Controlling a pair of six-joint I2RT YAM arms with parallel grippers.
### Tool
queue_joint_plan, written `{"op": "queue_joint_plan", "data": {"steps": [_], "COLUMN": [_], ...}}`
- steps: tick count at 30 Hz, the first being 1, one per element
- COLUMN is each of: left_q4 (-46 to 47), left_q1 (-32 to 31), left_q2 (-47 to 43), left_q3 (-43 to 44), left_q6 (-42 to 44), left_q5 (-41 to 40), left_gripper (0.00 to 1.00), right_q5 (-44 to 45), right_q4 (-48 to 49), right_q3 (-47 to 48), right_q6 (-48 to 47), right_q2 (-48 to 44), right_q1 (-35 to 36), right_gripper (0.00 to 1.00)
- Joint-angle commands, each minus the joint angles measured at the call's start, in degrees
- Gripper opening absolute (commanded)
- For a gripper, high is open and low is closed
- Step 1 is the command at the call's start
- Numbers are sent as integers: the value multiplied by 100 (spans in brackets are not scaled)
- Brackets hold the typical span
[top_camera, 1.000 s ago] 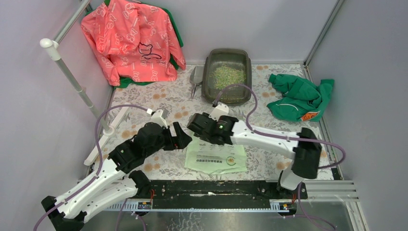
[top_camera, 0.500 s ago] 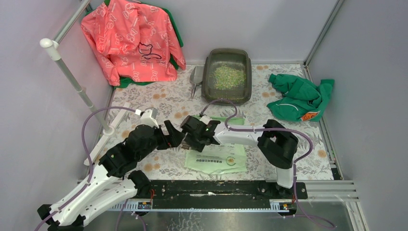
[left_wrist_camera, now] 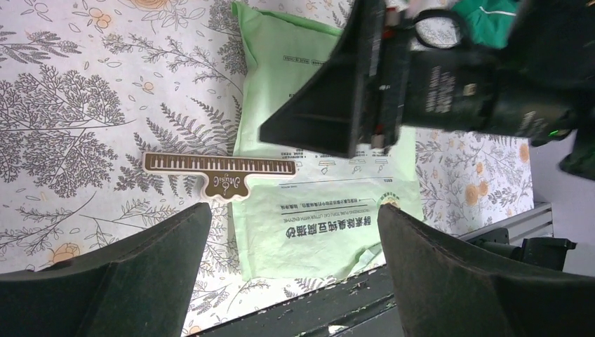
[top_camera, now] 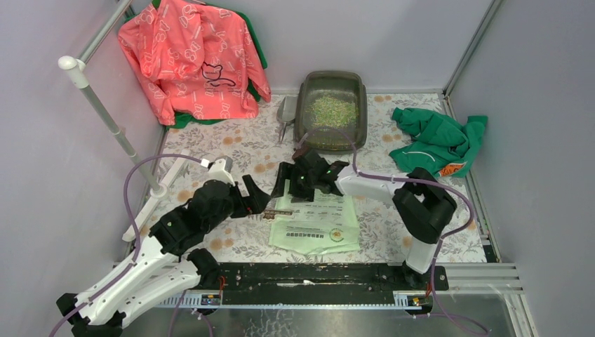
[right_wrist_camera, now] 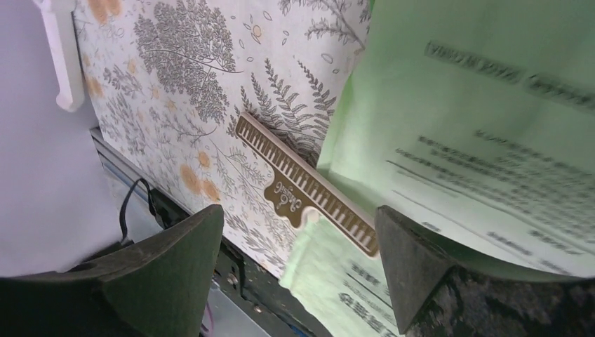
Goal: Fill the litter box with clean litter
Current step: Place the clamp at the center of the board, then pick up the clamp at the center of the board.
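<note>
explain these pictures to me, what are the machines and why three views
These are two white and black robot arms bolted at the near edge of a flower-patterned table. The wide picture looks down from above and behind them. The other two come from cameras on the wrists, so each shows its own dark fingers. On the table: a light green printed plastic bag, a brown piano-key clip at its edge, a dark grey-olive plastic litter box holding pale green and beige litter granules, a small grey scoop, a crumpled green garment, and a pink hooded jacket at the back. Both the left gripper and the right gripper are open near the bag, holding nothing.
</note>
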Motion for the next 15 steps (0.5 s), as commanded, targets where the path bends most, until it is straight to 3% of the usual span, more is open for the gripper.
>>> {"op": "queue_joint_plan", "data": {"steps": [1, 10, 15], "left_q4": [316, 991, 1072], "left_q1": [33, 36, 40], "left_q2": [103, 74, -212], "left_q3": [-148, -1025, -1375], "left_q6": [-125, -771, -1077], "left_q5": [-173, -85, -334], "left_gripper": [97, 96, 96], "right_q5": [-687, -1355, -1749], "right_q4": [-170, -18, 396], "right_q3": [-255, -311, -577], "right_q6": [-1357, -1939, -1870], "right_q2": [-507, -169, 40], "right_q1": [-456, -535, -534], "right_gripper": [85, 67, 64]}}
